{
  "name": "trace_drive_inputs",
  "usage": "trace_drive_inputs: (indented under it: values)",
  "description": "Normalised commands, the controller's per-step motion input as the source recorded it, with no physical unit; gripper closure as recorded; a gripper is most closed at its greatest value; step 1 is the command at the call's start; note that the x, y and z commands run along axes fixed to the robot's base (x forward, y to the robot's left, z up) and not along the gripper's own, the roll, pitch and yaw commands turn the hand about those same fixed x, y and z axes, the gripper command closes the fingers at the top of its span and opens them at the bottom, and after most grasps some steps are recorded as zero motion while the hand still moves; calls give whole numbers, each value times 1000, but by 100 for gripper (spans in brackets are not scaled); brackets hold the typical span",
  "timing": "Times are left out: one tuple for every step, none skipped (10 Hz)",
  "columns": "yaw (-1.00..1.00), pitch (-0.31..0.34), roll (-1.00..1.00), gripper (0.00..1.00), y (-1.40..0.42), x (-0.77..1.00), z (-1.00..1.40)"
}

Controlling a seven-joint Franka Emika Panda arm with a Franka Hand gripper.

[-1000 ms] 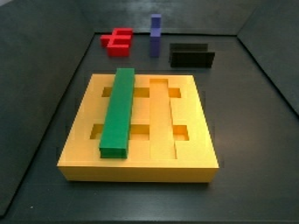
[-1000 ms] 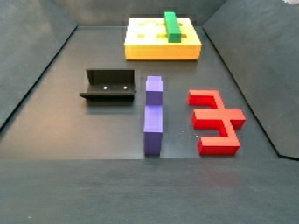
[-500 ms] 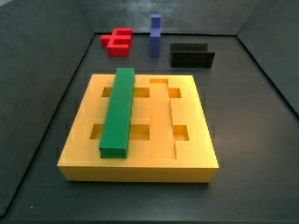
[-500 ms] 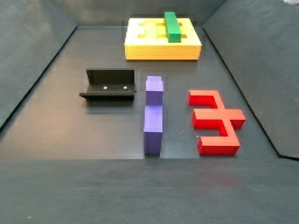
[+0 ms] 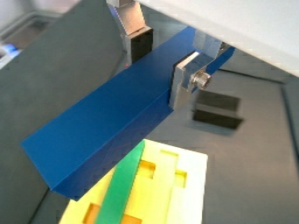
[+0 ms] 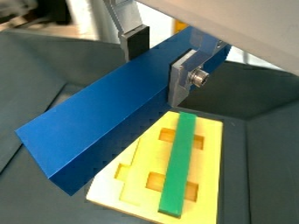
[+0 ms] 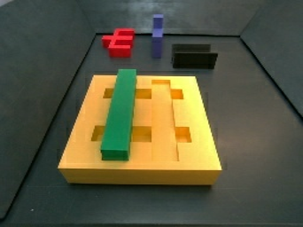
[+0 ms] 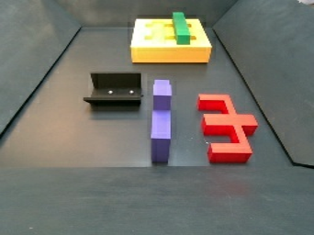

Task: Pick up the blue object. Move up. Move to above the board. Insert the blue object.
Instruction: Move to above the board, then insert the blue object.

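In both wrist views my gripper is shut on the blue object, a long dark-blue bar held between the silver fingers. The bar hangs in the air, slanting over the board. The board is a yellow grooved slab, also in both side views. A green bar lies in one of its grooves. Neither the gripper nor the blue object shows in the side views.
A purple piece and a red piece sit on the dark floor away from the board. The fixture stands beside them. Dark walls enclose the floor.
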Motion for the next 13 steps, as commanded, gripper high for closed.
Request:
trace_drive_inputs:
  values:
    - [1000, 173, 48, 100, -40, 68, 27]
    - [1000, 208, 58, 100, -38, 69, 29]
    - [1000, 258, 73, 100, -38, 78, 27]
    - [879, 274, 80, 100, -39, 84, 21]
    - [700, 254, 77, 100, -37, 84, 23]
    - [334, 185, 70, 100, -31, 73, 28]
    - [238, 156, 66, 100, -28, 68, 25]
    - [0, -160, -223, 100, 0, 106, -403]
    - [37, -171, -301, 100, 0, 234, -469]
    - [54, -176, -300, 100, 0, 257, -480]
    - [74, -171, -291, 100, 0, 280, -511]
    - [120, -144, -250, 100, 31, 297, -631]
    - [257, -110, -11, 100, -134, 100, -963]
